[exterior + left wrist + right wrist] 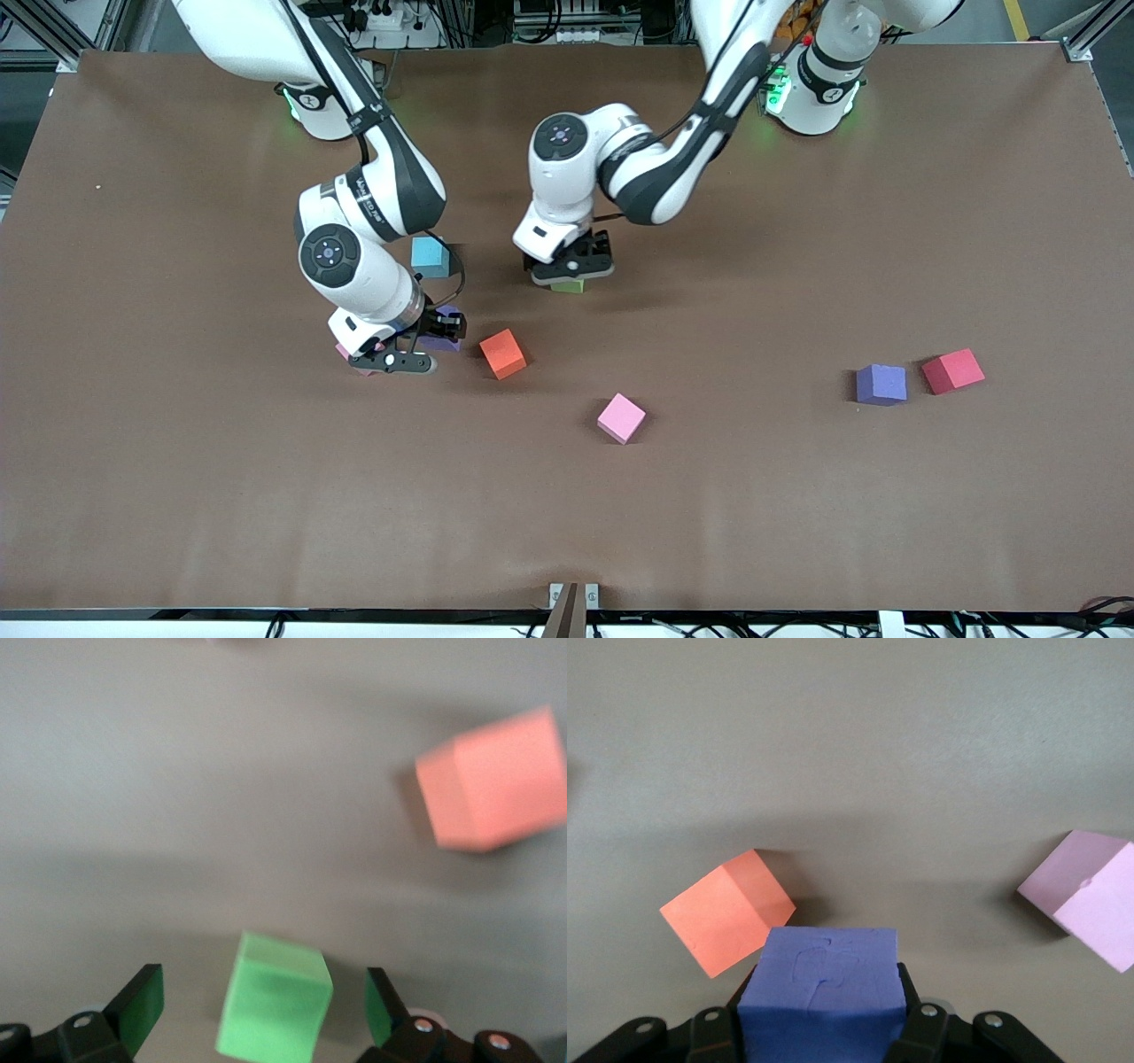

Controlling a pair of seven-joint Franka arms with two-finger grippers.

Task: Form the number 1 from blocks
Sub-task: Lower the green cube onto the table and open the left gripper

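right gripper (819,1028) clamped on purple block (821,992), orange block (503,353) well below: a nudge is unlikely. left gripper (261,1010) fingers apart well above green block (275,997), skewed, may twist on closing

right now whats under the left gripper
A green block sits on the table under the left gripper, well below its open fingers. In the front view the gripper covers most of it.

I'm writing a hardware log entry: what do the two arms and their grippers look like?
Both arms have glossy white shells with dark grey-black joint bands, round dark joint caps and thin black cables along them. Green lights glow at both bases. The left gripper and right gripper are black; the wrist views show bare screw heads on them, and the left's jaws look green-tinted inside.
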